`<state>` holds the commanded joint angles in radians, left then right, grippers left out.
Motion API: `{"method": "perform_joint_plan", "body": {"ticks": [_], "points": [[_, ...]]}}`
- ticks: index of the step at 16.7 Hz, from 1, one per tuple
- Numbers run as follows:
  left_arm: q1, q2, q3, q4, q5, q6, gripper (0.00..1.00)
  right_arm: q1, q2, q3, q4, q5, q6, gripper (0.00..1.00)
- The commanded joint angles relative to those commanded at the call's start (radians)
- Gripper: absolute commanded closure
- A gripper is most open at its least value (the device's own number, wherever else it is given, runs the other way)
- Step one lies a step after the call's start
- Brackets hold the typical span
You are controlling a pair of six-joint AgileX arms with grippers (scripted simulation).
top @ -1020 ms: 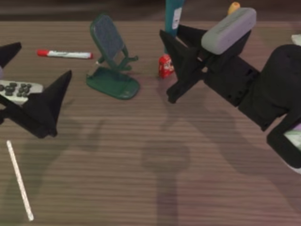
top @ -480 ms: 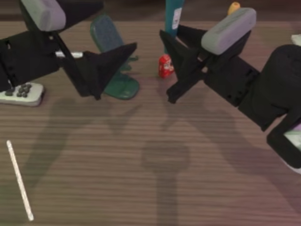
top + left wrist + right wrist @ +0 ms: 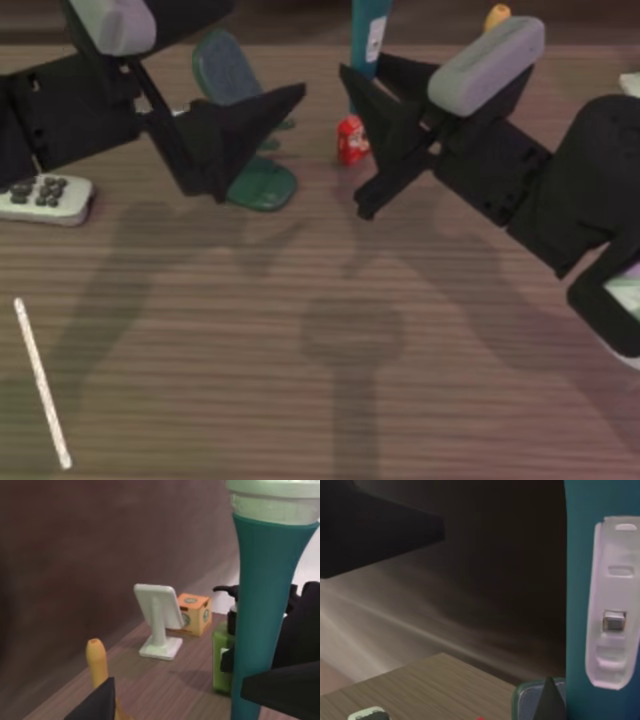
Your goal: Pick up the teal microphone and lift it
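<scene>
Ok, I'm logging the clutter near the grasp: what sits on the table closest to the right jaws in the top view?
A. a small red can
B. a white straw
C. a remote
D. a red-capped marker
A: the red can lies just beside the right gripper, below the mic.

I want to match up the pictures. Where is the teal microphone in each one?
Top view: the teal microphone stands at the far edge, by the right gripper.
Left wrist view: tall teal handle, pale head up.
Right wrist view: close up, its white switch patch showing.
Shared landmark: the dark green phone stand, also seen in the right wrist view.
</scene>
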<state>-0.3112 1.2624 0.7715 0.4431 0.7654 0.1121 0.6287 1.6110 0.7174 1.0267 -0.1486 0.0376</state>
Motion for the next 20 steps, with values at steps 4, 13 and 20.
{"method": "perform_joint_plan", "body": {"ticks": [4, 13, 20], "points": [[-0.08, 0.125, 0.099, 0.031, -0.074, -0.003, 0.0, 0.0, 0.0, 0.0, 0.0, 0.0, 0.0, 1.0], [-0.206, 0.31, 0.246, 0.075, -0.197, -0.009, 0.0, 0.0, 0.0, 0.0, 0.0, 0.0, 0.0, 1.0], [-0.206, 0.31, 0.246, 0.075, -0.197, -0.009, 0.45, 0.0, 0.0, 0.0, 0.0, 0.0, 0.0, 1.0]]}}
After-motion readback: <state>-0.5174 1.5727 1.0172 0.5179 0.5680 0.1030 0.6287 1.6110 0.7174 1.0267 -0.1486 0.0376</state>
